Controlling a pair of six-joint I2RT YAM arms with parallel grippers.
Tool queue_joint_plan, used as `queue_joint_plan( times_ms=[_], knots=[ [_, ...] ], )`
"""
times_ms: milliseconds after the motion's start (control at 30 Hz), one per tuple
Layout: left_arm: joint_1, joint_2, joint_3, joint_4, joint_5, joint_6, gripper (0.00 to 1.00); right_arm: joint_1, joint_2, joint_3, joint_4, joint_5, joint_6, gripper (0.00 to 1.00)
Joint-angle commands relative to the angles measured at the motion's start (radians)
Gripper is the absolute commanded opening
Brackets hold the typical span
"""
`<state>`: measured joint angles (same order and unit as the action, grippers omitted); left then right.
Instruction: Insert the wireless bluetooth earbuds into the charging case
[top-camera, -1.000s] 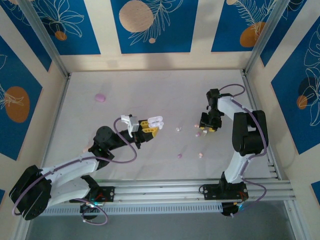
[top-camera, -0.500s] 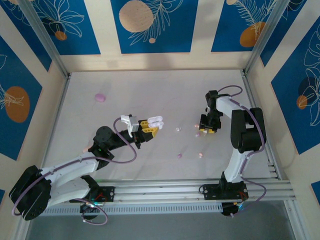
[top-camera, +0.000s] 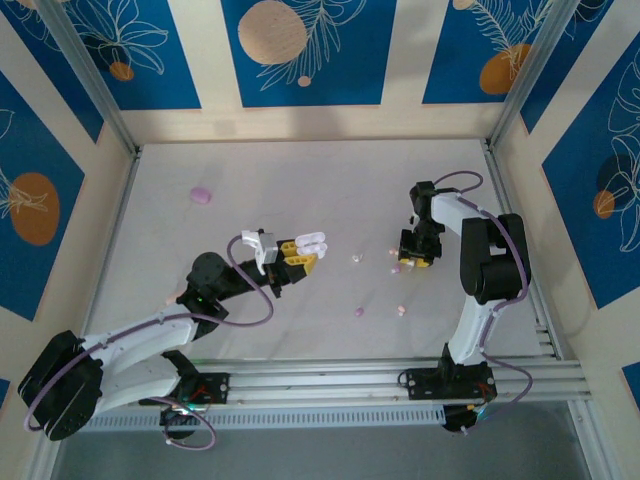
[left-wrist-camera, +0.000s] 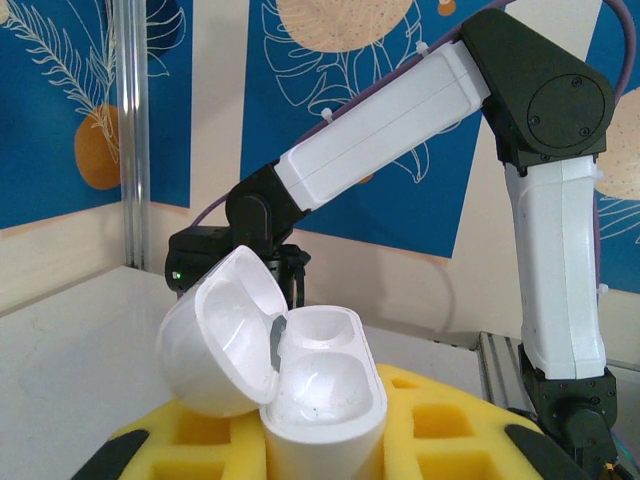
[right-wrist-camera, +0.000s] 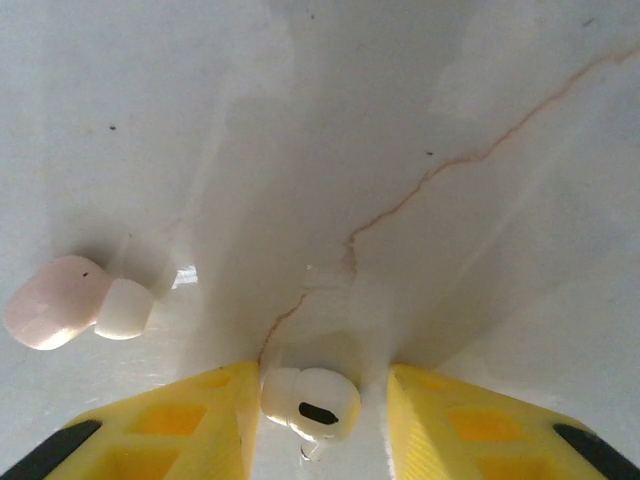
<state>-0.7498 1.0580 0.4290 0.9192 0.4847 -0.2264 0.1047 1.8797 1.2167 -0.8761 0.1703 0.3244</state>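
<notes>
Step in hand: picking up a bud. The left gripper (top-camera: 300, 256) is clamped on the white charging case (left-wrist-camera: 320, 400), which has its lid flipped open and no bud seated that we can see. The right gripper (right-wrist-camera: 318, 376) sits low on the table (top-camera: 300, 180). Its yellow fingers (right-wrist-camera: 180, 420) straddle a white earbud (right-wrist-camera: 310, 403); one pad touches it and a gap shows at the other, so there is no grip yet. A pink earbud (right-wrist-camera: 55, 300) lies nearby. Next, we judge: close gently, lift, carry the bud to the case and align it with a socket.
</notes>
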Motion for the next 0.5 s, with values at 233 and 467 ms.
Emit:
queue_joint_plan(
  times_ms=[233,467],
  knots=[
    [-0.013,0.017,0.000,0.044,-0.010,-0.007,0.16,0.011,0.020,0.023,0.010,0.014,0.000,0.34],
    [-0.015,0.018,0.002,0.044,-0.006,-0.011,0.16,0.025,0.033,0.029,0.003,0.041,0.003,0.36]
  ],
)
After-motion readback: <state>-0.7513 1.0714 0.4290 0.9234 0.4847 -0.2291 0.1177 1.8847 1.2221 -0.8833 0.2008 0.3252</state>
